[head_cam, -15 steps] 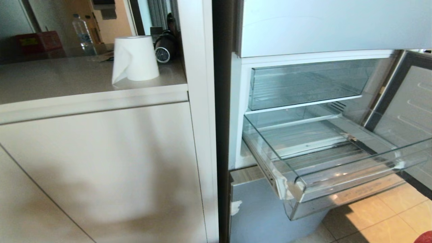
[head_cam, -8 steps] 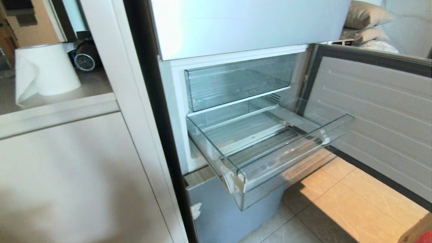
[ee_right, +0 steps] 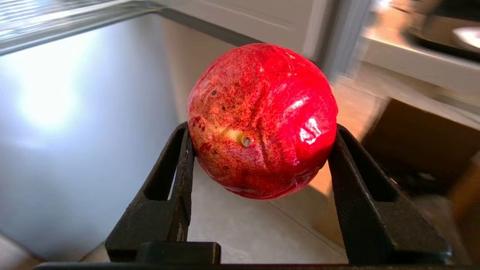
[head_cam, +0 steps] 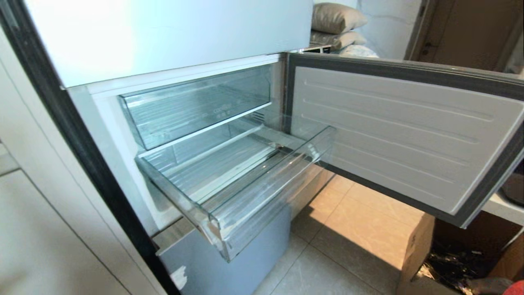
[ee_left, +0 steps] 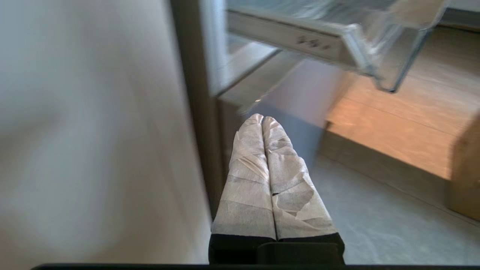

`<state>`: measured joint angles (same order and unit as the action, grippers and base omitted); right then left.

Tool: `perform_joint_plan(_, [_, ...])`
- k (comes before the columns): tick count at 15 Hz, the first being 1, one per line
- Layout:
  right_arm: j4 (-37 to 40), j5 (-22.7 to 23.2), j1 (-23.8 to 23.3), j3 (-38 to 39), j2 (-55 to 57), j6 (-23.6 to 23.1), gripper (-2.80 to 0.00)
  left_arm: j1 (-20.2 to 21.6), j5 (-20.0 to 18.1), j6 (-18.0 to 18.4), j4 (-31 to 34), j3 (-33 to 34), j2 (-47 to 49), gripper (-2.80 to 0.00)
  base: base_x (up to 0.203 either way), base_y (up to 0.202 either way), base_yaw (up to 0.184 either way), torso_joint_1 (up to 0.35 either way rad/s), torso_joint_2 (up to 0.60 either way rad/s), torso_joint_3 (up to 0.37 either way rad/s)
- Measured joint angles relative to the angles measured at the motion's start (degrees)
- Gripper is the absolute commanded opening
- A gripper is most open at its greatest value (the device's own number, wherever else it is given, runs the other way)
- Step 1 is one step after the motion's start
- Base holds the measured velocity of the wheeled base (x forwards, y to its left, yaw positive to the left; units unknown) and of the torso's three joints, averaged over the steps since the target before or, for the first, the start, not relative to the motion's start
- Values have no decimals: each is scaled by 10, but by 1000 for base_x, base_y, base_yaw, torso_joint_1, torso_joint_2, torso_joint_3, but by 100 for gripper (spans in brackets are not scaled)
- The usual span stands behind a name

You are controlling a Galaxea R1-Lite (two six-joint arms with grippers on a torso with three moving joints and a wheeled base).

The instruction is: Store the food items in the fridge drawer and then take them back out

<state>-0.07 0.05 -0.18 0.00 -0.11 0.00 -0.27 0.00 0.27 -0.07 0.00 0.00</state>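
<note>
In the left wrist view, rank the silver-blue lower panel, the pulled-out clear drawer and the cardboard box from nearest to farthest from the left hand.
1. Silver-blue lower panel, right ahead of the shut left hand.
2. Fridge drawer, above and beyond, jutting over the floor.
3. Cardboard box, farthest, off to the side across the tiles.

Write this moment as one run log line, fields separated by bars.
right gripper: shut on pomegranate | left gripper: shut, empty | fridge drawer: pulled out, empty
</note>
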Motion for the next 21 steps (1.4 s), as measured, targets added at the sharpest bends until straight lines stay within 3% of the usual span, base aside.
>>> perform_joint_plan(4, [0, 0, 0, 0, 0, -2, -280, 0, 0, 0, 0, 0, 0, -280, -1, 8, -155, 2, 4, 0])
perform_joint_plan(8, [0, -1, 0, -1, 1, -2, -280, 0, 0, 0, 0, 0, 0, -280, -1, 1, -17, -2, 2, 0])
perform_joint_plan(12, [3, -72, -1, -79, 31, 48, -280, 0, 0, 0, 0, 0, 0, -280, 0, 0, 0, 0, 0, 0])
perform_joint_plan(15, [0, -100, -16, -153, 99, 78, -280, 0, 0, 0, 0, 0, 0, -280, 0, 0, 0, 0, 0, 0])
perform_joint_plan(18, [-50, -105, -107, -210, 202, 118, -280, 0, 0, 0, 0, 0, 0, -280, 0, 0, 0, 0, 0, 0])
perform_joint_plan(21, [-187, -95, -245, -227, 309, 134, -280, 0, 0, 0, 0, 0, 0, -280, 0, 0, 0, 0, 0, 0])
